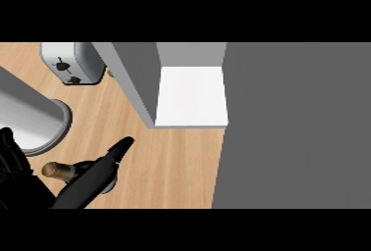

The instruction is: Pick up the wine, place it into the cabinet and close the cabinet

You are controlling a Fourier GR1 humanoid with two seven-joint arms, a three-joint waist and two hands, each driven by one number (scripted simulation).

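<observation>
Where counter opens, wine (87, 179) perhaps upright

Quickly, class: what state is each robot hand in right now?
Left robot hand: beside the wine, open or closed cannot be told.
Right robot hand: not in view.

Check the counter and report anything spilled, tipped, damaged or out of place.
Nothing stands out. The wine stands upright on the counter with nothing spilled around it. The cabinet is open, its white shelf bare. The toaster sits squarely at the back. The left hand rests open at the left edge.
</observation>
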